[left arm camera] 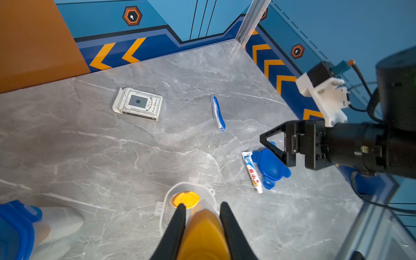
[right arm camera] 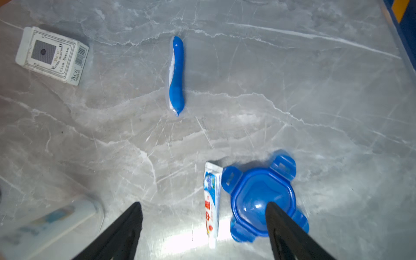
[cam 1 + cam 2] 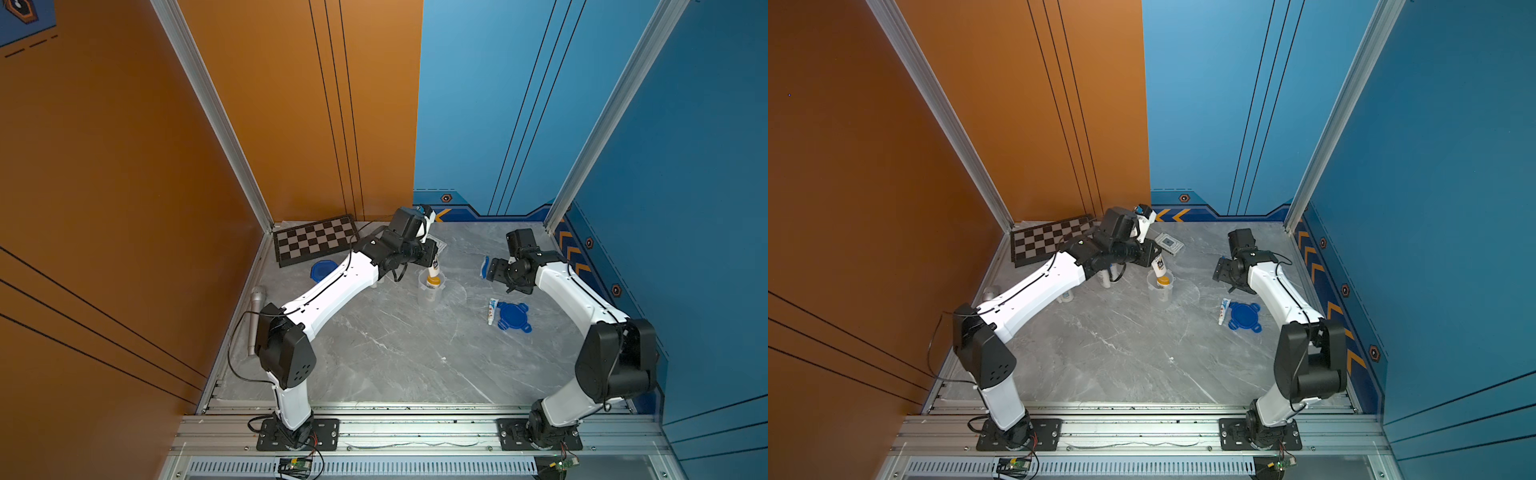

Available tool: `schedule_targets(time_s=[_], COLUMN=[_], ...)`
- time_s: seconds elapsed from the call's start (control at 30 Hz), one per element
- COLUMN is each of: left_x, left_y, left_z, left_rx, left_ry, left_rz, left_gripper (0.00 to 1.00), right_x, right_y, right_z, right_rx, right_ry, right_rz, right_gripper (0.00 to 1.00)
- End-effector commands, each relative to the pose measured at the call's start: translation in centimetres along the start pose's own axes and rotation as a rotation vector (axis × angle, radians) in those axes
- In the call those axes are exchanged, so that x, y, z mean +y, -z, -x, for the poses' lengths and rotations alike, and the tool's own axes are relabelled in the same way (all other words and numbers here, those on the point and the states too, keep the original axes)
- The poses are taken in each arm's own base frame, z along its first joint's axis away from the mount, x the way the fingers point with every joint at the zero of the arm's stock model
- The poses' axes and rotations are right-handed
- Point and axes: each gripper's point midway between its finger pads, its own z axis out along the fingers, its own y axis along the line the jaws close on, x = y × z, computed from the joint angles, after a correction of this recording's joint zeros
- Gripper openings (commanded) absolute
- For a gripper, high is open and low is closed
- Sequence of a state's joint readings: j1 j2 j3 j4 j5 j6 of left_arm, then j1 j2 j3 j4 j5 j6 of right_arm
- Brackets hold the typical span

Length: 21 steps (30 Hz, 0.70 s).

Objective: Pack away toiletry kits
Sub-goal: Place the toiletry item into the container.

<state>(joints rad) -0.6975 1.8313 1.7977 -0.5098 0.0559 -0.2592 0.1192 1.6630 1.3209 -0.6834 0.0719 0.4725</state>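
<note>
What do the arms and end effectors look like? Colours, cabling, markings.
Same build: left arm and right arm have white shells, black joint housings and loose black cables. The left end effector and right end effector have black tapered fingers.

Location type: robotics lab test cell. Indicators:

- The bench [image 3: 374,353] is enclosed by printed walls, an orange panel [image 3: 104,166] and a blue panel [image 3: 478,104] with chevrons [image 3: 573,245], held in aluminium posts [image 3: 216,112].
- The left arm [image 3: 332,291] and right arm [image 3: 573,295] are bolted to an aluminium rail [image 3: 415,432] along the front edge.
- A checkerboard [image 3: 316,239] lies at the rear corner by the orange panel.
- A bare circuit board [image 3: 296,463] with loose wiring sits below the rail.
</note>
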Motion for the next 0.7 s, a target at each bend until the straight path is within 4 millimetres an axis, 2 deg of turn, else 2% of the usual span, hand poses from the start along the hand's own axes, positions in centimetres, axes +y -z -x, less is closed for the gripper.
schedule_targets(time_s=[0.0, 0.17, 0.37, 0.47, 0.67], left_x=[0.9, 0.5, 0.3, 0.4, 0.6], left_y=[0.2, -1.1, -1.8, -2.2, -2.7], left_z=[0.6, -0.1, -1.7, -2.2, -3.0], left_rx=[-0.008, 0.024, 0.069, 0.083, 0.116], left_ry=[-0.112, -0.146, -0.175, -0.178, -0.194], left_rz=[0.112, 0.108, 0.109, 0.108, 0.112], left_gripper=[0.00, 0.00, 0.00, 0.00, 0.00], right_x=[0.0, 1.3, 2.8, 3.0, 3.1], right_y=[-1.8, -5.1, -7.9, -9.8, -12.2], right_z=[1.1, 2.3, 3.5, 3.4, 3.1], right_rx=[0.030, 0.068, 0.090, 0.111, 0.137], right_ry=[0.022, 0.041, 0.038, 0.036, 0.014], right_rz=[-0.054, -0.051, -0.028, -0.043, -0.063], right_gripper=[0.85, 0.83, 0.81, 0.80, 0.78])
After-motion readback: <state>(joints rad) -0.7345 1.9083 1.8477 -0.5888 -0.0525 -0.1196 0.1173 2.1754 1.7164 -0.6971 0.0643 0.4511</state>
